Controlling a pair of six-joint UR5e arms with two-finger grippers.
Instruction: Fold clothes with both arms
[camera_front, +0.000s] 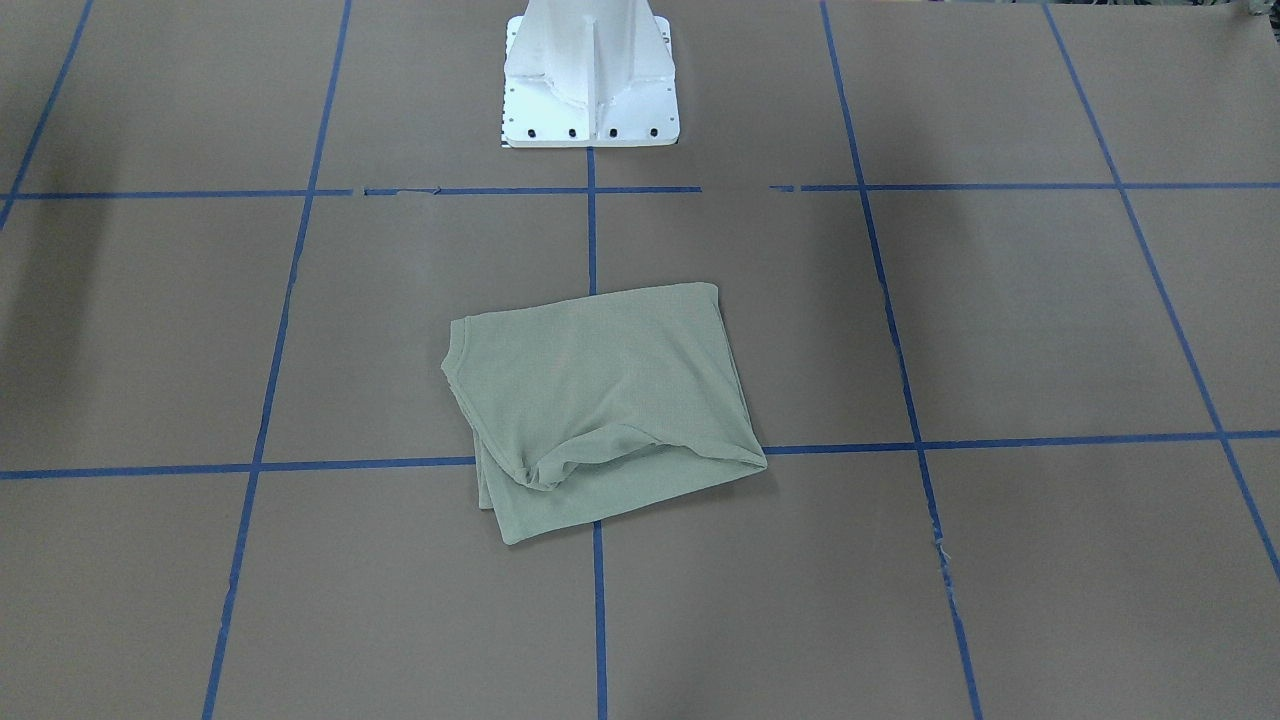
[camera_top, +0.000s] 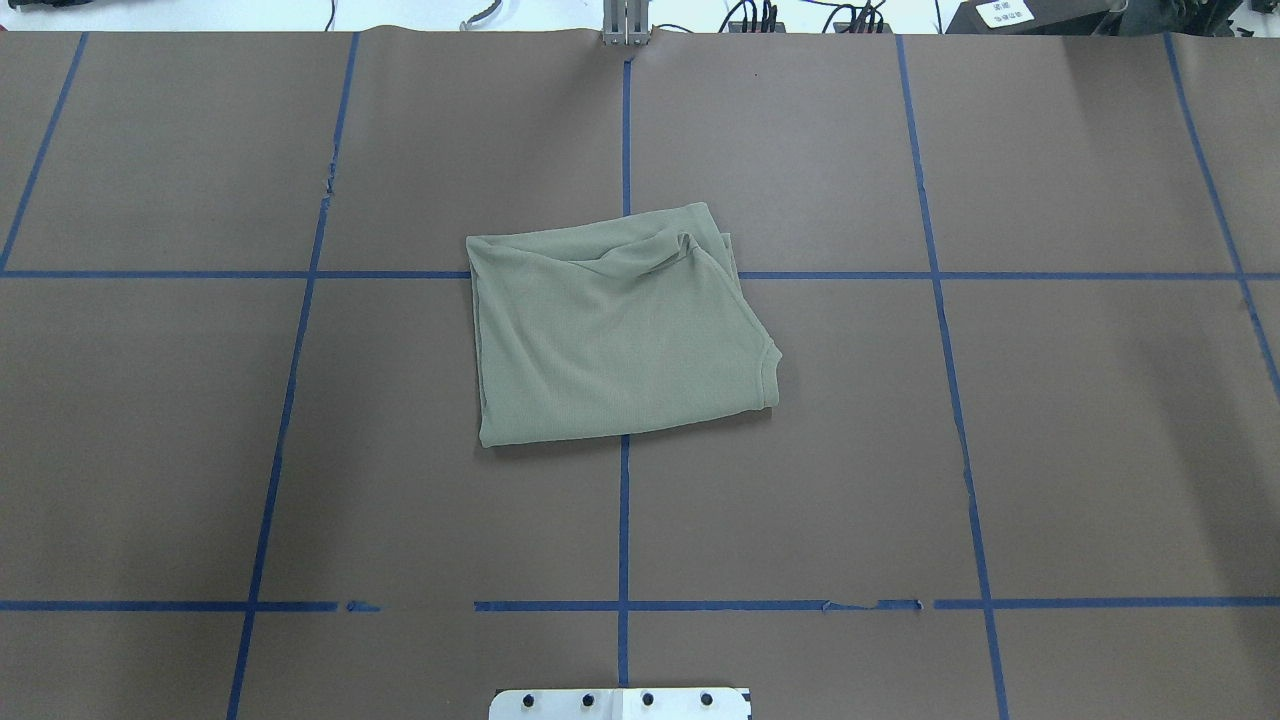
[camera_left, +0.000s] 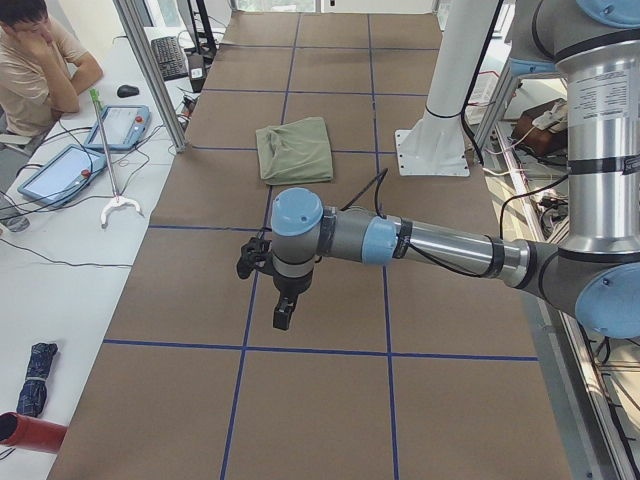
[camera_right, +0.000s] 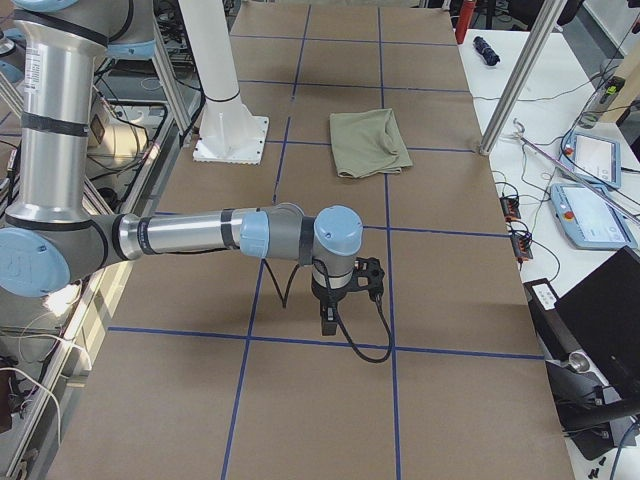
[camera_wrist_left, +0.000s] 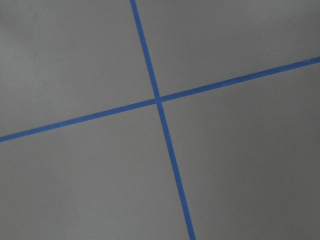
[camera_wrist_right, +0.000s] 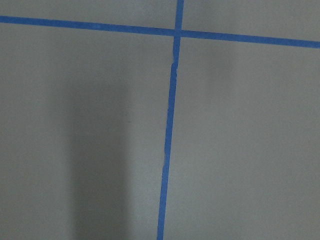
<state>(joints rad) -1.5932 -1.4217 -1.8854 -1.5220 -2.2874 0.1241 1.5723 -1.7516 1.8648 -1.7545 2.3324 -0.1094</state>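
Observation:
The clothes (camera_top: 615, 330) are one pale green shirt, folded into a rough rectangle at the table's middle and also seen from across the table (camera_front: 600, 410). A loose fold bunches along its far edge. Nothing touches it. My left arm (camera_left: 440, 245) reaches out high over the table's left end, its left gripper (camera_left: 283, 315) pointing down far from the clothes (camera_left: 295, 150). The right arm (camera_right: 200, 235) does the same at the other end, its right gripper (camera_right: 327, 322) well short of the clothes (camera_right: 368, 142). I cannot tell whether either gripper is open or shut. Both wrist views show only bare table.
Blue tape lines (camera_top: 624, 520) grid the brown table. The white pedestal base (camera_front: 590, 100) stands on the near side of the clothes. A seated person (camera_left: 40, 60) and tablets (camera_left: 125, 125) are at a side desk beyond a metal post (camera_left: 150, 70).

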